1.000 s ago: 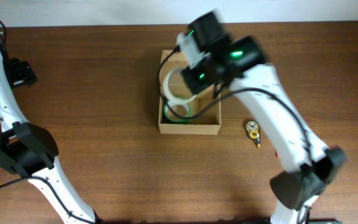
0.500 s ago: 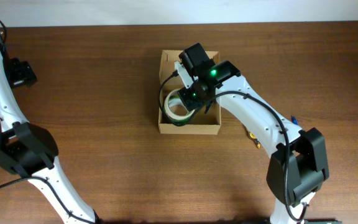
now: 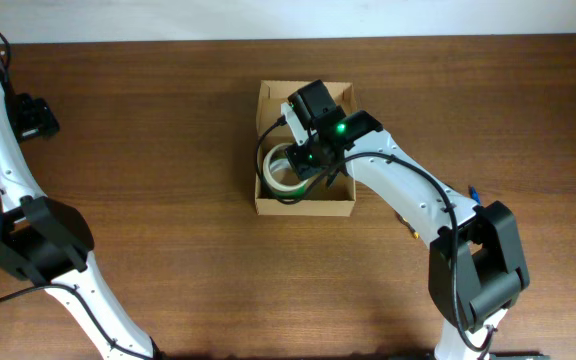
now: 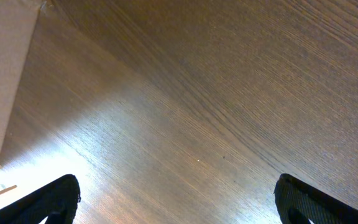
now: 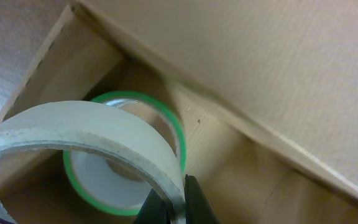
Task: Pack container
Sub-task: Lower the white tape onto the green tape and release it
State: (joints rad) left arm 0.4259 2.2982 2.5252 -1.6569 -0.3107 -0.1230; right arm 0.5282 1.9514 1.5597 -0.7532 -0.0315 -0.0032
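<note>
Brown cardboard container is set on a wooden table, open upward, its long axis running toward and away from the robot. Inside it, a cream tape roll is pinched by the right gripper above a green tape roll. Well left of the container, the left gripper is spread wide.

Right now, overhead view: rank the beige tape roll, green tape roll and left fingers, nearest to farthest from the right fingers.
1. Beige tape roll: pinched in the right fingers, inside the box.
2. Green tape roll: flat on the box floor, just beneath the beige one.
3. Left fingers: far off at the left end of the table, open and empty.
</note>
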